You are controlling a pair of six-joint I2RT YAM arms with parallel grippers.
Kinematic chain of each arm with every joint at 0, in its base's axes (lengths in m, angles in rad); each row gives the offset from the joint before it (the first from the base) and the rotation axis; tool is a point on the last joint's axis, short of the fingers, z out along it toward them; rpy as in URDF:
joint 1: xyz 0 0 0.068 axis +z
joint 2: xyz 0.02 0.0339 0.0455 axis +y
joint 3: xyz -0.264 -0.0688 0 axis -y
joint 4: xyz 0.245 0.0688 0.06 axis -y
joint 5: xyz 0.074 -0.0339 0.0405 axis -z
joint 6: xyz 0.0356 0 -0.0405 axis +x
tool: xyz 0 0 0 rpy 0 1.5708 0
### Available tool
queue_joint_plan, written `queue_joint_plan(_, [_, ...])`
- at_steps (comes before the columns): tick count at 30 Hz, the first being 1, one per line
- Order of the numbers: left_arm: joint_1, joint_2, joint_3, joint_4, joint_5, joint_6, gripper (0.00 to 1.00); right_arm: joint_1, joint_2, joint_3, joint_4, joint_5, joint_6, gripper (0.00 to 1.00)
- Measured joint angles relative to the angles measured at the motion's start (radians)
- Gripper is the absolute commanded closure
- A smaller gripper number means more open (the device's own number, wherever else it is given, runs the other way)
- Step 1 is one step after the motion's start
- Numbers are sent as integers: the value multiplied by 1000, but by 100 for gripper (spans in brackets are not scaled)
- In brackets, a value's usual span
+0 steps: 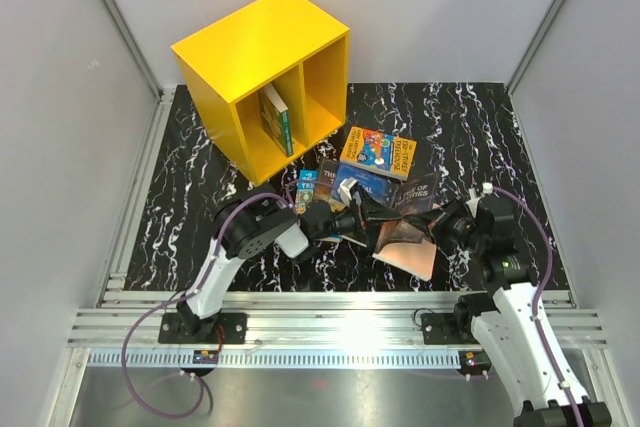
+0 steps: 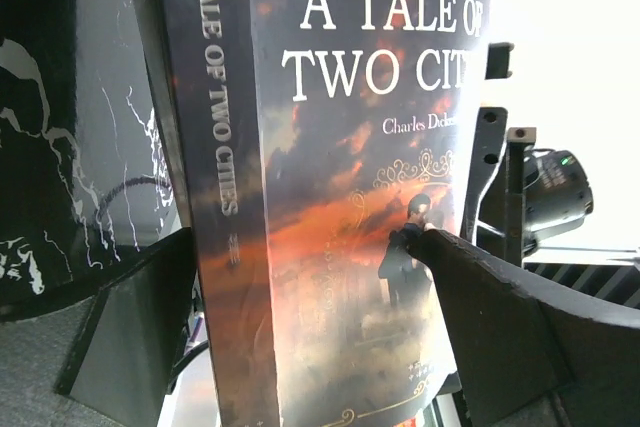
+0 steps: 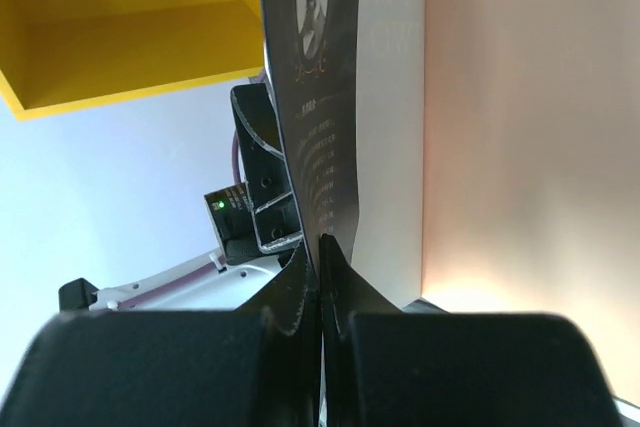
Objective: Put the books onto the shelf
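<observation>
Tale of Two Cities paperback [image 2: 340, 197] is not shelved. It's mid-table in front of the shelf opening, between the two arms, propped up off the surface and partly open. The title cover faces the left wrist cam.

The right gripper [image 3: 320, 247] is pinched fully closed on the edge of the dark cover that carries the portrait. In that view the cream pages fall away to the right of the pinch.

The left gripper [image 2: 300, 242] is spread as wide as it goes, with the book standing between the jaws, spine side in. One fingertip [image 2: 445, 247] sits against the front cover. Can't tell if the other finger touches the spine. The jaws are not closed on it.

The yellow shelf [image 1: 255, 47] sits far-left on the table, opening toward the arms, with one vertical divider and two compartments. A green book [image 1: 277, 117] stands upright in the left compartment, just beside the divider. The right wrist cam reads "104-Storey Treehouse" on its spine.

The rest of the books lie loose on the black marble-pattern table [image 1: 190, 217]. An orange-yellow book [image 1: 378, 150] lies flat just in front of the right compartment. The blue books [image 1: 345, 185] overlap just beside it on the near side, partly hidden under the left arm's wrist.
</observation>
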Motion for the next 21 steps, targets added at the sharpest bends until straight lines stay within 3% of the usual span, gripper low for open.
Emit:
queue_joint_plan(5, [-13, 0, -12, 5, -12, 1, 1, -2, -107, -45, -30, 11, 29, 100])
queue_joint_plan(9, [-29, -5, -36, 24, -14, 1, 1, -2, -310, -55, -214, 37, 21, 100])
queue_joint_plan(11, [-35, -6, -41, 24, -14, 2, 1, -2, -410, -53, -311, 43, 16, 84])
queue_joint_plan(13, [-38, -6, -42, 24, -14, 0, 1, -1, -483, -53, -425, 53, 1, 46])
queue_joint_plan(16, [-38, -6, -41, 24, -16, -6, 4, 4, -529, -55, -593, 57, -29, 23])
queue_joint_plan(17, [-38, -6, -39, 23, -17, -10, 6, 5, -537, -58, -644, 59, -44, 9])
queue_joint_plan(21, [-38, 3, -27, 12, -8, -17, 12, 7, -539, -84, -669, 60, -79, 6])
